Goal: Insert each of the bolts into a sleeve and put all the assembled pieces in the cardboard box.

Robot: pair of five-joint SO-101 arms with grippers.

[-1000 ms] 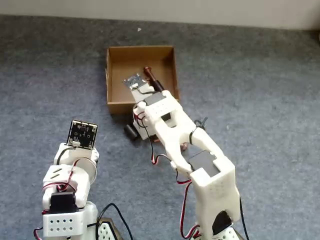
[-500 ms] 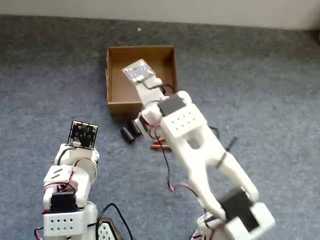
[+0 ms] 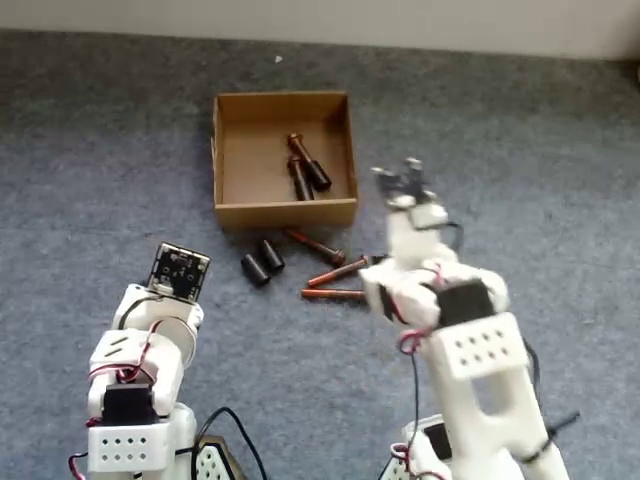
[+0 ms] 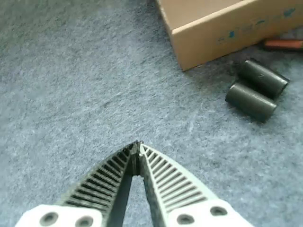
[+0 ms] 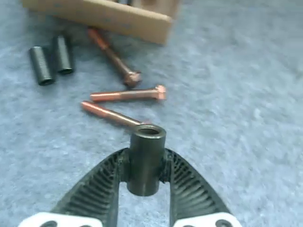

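Right gripper (image 5: 144,158) clamps one sleeve (image 5: 147,137); left gripper (image 4: 138,149) pinched shut, empty; three bolts (image 3: 335,271), two sleeves (image 3: 270,254) loose; two assembled pieces (image 3: 303,172) in cardboard box (image 3: 285,212).

Loose copper bolts (image 3: 338,270), black sleeves (image 3: 256,269) beside cardboard box (image 3: 285,212)

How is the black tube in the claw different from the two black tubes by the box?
The held sleeve stands upright, hole up; the two loose sleeves lie on their sides. The held sleeve is pinched in the right gripper; the loose sleeves rest on the carpet near the cardboard box. All are black.
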